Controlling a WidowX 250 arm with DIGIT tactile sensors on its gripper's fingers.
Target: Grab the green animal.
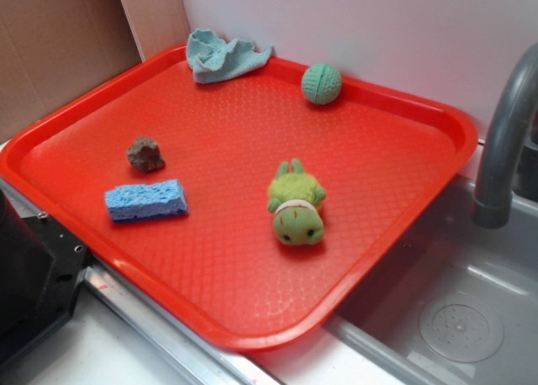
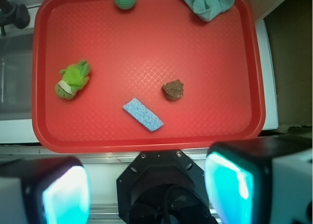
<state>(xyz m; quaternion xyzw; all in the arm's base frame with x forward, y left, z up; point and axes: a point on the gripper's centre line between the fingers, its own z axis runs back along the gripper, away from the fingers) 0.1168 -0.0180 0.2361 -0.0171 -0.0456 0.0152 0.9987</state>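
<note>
On red tray (image 1: 395, 116), green animal (image 1: 296, 204) lies alone, near sink-side rim; jaws apart.

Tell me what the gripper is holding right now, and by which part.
Nothing. The gripper is open above the tray's near edge, and the green animal lies untouched on the red tray.

1. The red tray (image 1: 403, 116) is glossy plastic with a fine pebbled texture.
2. The green animal (image 1: 296, 202) is fuzzy plush.
3. The ball (image 1: 322, 83) looks knitted.
4. The cloth (image 1: 223, 55) is soft fabric.
5. The blue sponge (image 1: 145, 200) is porous.
6. The sink (image 1: 471, 318) is dull grey plastic.
</note>
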